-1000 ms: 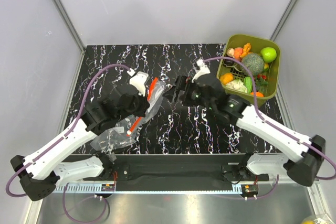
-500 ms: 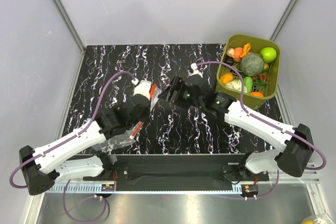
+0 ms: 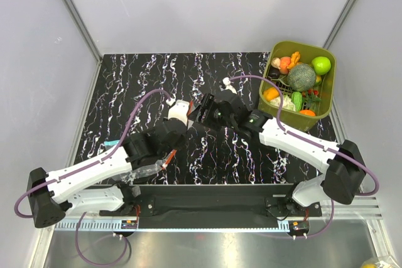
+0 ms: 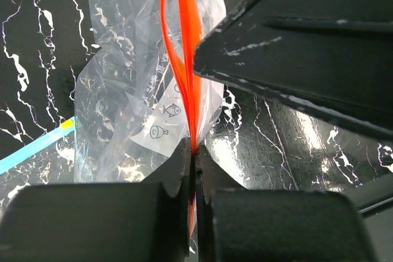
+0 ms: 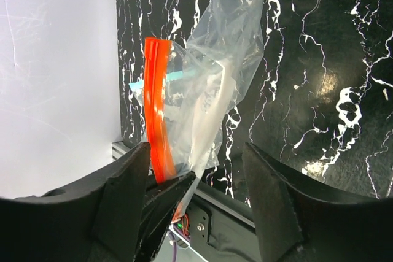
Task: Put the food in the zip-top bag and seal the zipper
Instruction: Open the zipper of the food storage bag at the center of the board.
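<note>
The crinkly clear plastic zip-top bag (image 4: 123,90) is held by its mouth over the black, white-veined counter (image 3: 125,86), near the middle of the overhead view, between the two arms. Its thin red-orange zipper strip (image 4: 183,59) runs up the centre of the left wrist view. Higher up its two lips bow slightly apart, so the mouth is not sealed. The left tool (image 4: 191,151) is clamped together partway along that strip. The right tool (image 5: 195,173) has its jaws apart on either side of the bag's edge, with the orange strip just beside one finger, and it grips nothing yet. The food, small colourful toy fruits and vegetables (image 3: 295,76), sits in the olive-green plastic tub (image 3: 300,47) at the upper right, well apart from the bag.

The step in hand looks like taking a second hold on the mouth so it can be opened, and no loading seems to have begun. The next move likely calls for the right tool to pinch a single lip, not both, and then draw it away from the left tool's hold. Thin, slippery film could slide out or bunch.
</note>
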You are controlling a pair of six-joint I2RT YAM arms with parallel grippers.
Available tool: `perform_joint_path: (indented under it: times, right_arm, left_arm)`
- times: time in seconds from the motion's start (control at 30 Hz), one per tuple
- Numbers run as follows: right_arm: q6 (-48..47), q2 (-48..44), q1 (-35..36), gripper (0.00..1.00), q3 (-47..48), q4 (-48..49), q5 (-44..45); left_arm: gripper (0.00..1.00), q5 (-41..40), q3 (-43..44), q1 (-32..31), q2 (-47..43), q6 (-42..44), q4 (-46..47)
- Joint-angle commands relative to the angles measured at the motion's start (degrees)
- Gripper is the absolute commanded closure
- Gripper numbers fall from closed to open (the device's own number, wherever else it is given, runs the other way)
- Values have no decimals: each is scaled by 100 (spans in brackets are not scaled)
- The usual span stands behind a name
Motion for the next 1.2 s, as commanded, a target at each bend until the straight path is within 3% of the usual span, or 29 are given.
perform_joint_path:
  times: [0.0, 0.4, 0.5, 0.57, 0.63, 0.67, 0.73, 0.8, 0.83, 0.87, 0.9, 1.0, 1.1, 1.17]
  right_arm:
    - [122, 16, 54, 33, 163, 388, 196]
    - [113, 139, 54, 38, 189, 433, 170]
    - [113, 183, 63, 50, 216, 276, 257]
    - [104, 183, 54, 50, 198, 223, 275]
    - [95, 192, 54, 56, 198, 178, 311]
    - [78, 192, 54, 60, 198, 135, 337]
    - [51, 175, 54, 79, 172, 117, 346]
    - [43, 113, 54, 94, 94, 134, 337]
    - [25, 78, 54, 97, 41, 169, 337]
    - [25, 34, 63, 97, -29, 256, 337]
    - [-1, -71, 54, 98, -187, 309, 354]
    - [-150, -334, 54, 100, -608, 608, 337]
    - [-326, -642, 54, 100, -1084, 1012, 267]
    - [-519, -774, 63, 100, -1399, 1354, 170]
  left_arm:
    - [100, -188, -16, -56, 9, 35, 392]
    - [100, -188, -121, -170, 0, 9, 453]
    - [100, -214, -121, -188, -18, 9, 453]
    - [100, -223, -130, -179, -26, 26, 453]
    - [100, -205, -156, -197, -79, 70, 488]
    - [100, -179, -200, -205, -96, 88, 523]
    - [100, -126, -235, -206, -158, 114, 594]
    - [90, -126, -253, -206, -228, 70, 603]
    - [82, -74, -244, -206, -255, 27, 594]
    - [73, -21, -236, -206, -290, 9, 576]
    - [54, 23, -209, -206, -377, -17, 550]
    - [32, 260, -69, -188, -596, -70, 427]
    - [17, 576, 167, -101, -764, -114, 173]
    - [12, 848, 317, 14, -782, -167, -46]
